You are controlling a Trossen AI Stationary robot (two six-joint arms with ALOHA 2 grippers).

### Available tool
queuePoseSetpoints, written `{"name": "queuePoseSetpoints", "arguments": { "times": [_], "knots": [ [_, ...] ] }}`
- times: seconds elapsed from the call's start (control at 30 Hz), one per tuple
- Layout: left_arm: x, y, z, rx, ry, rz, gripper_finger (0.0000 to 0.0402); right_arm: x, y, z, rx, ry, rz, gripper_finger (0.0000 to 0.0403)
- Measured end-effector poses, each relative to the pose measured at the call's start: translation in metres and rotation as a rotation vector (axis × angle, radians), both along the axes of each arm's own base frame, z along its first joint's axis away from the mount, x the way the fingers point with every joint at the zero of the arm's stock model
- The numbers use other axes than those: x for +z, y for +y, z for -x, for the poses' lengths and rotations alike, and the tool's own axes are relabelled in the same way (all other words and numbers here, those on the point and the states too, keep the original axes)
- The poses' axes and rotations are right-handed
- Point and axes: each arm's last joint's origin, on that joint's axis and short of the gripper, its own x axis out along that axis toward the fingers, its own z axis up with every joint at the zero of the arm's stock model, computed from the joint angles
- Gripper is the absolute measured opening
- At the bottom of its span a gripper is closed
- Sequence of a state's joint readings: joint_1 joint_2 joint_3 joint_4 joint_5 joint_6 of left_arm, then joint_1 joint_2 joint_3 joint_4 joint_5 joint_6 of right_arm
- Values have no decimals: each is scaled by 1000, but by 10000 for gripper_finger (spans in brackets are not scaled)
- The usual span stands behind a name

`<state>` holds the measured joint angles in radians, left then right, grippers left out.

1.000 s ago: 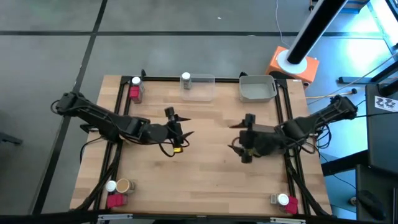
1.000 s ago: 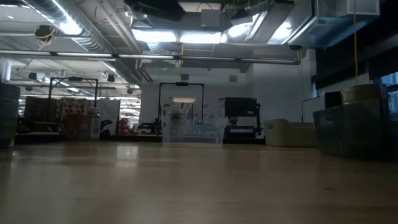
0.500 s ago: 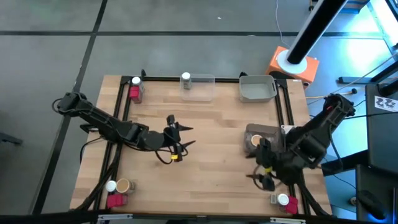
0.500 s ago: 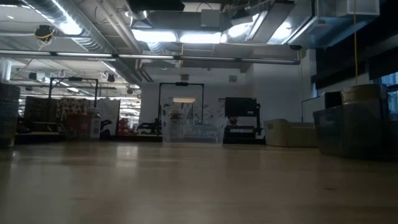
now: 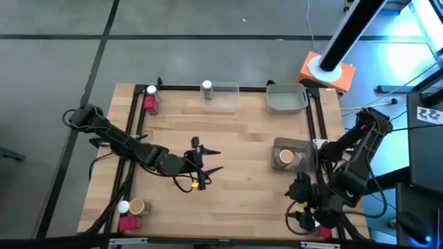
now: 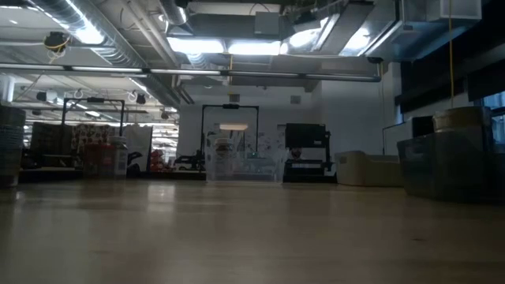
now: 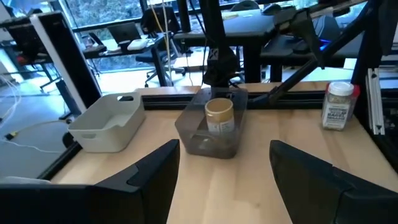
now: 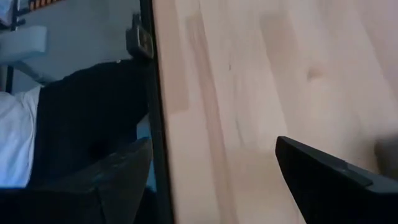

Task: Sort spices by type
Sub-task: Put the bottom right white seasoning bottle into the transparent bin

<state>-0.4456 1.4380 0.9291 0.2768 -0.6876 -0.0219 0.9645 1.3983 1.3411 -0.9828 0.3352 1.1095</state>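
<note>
Right gripper [image 5: 299, 207] has swung to the table's [image 5: 228, 131] near right corner, fingers open, empty, beside a white-lidded jar [image 5: 322, 229]; left gripper [image 5: 208, 160] open mid-table. Dark tray [image 5: 302, 160] holds a tan jar [image 5: 284, 157].

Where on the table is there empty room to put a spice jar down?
Bare wood fills the middle, between the left gripper and the dark tray holding a tan round jar. It also runs along the front edge, between the near-left cluster with its red packet and the right gripper. The corners are crowded; the clear tray and grey bin line the far edge.
</note>
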Motion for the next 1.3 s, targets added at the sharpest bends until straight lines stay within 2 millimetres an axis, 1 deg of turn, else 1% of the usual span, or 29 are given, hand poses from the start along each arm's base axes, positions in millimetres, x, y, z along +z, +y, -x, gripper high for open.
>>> {"name": "queuePoseSetpoints", "arguments": {
  "times": [0.13,0.2,0.4,0.53,0.67,0.83,1.0,1.17,1.3],
  "knots": [
    [0,-2,1,-1,-4,29,237,0,10,8,-44,115,9,342],
    [-1,-3,1,0,-7,47,237,-4,15,15,-69,181,32,342],
    [-8,-7,-1,-7,11,45,237,-27,32,35,-133,417,109,342],
    [-7,-6,-2,-3,3,47,237,-40,45,42,-141,506,114,342],
    [-7,-2,-4,11,-2,46,237,-49,56,47,-140,538,123,342],
    [-6,7,-8,40,-5,48,237,-57,60,50,-133,565,172,342],
    [-8,6,-9,39,0,45,237,-59,62,49,-109,568,165,342],
    [-8,6,-8,37,-1,45,237,-59,68,53,-85,546,142,342],
    [-8,5,-8,36,-1,45,237,-67,74,57,-74,528,177,342]
  ]
}}
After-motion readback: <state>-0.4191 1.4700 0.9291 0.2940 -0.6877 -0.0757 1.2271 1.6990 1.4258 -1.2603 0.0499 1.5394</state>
